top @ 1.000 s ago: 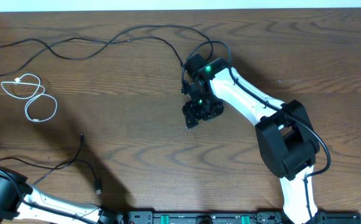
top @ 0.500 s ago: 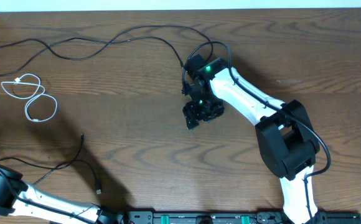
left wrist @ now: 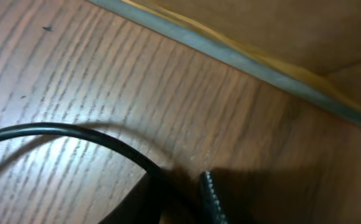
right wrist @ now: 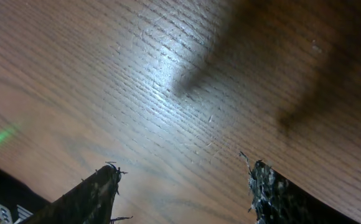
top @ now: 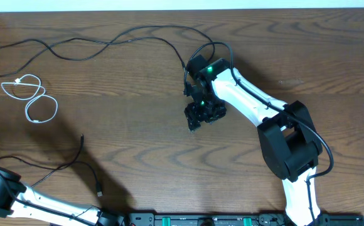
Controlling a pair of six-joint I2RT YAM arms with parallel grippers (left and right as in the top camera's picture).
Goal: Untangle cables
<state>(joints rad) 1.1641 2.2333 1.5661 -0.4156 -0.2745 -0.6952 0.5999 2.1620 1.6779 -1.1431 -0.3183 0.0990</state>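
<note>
At the table's (top: 138,157) near left corner, the left arm (top: 6,196) reaches in from the edge. Its wrist camera shows a black cord (left wrist: 62,129) curving over the wood grain into the shadow at the left gripper (left wrist: 179,208). Only a ribbed dark finger edge (left wrist: 209,198) shows there, and the jaws are closing with a small gap left, but it cannot be told whether the cord is held.

Just beside that arm lies the lower black cable (top: 75,161), one plug end pointing up the table and the other toward the front edge. Above it, apart from both black cords, the white cable (top: 41,95) rests in two loose loops near the left edge.

Along the far side the upper black cable (top: 141,28) snakes from the left edge toward the middle, ending near the wrist of the right arm (top: 251,107), where a green light (top: 210,68) glows.

At centre, the right gripper (right wrist: 182,171) hangs over bare wood, its two fingers spread wide with nothing between them, well apart from all three cords.
</note>
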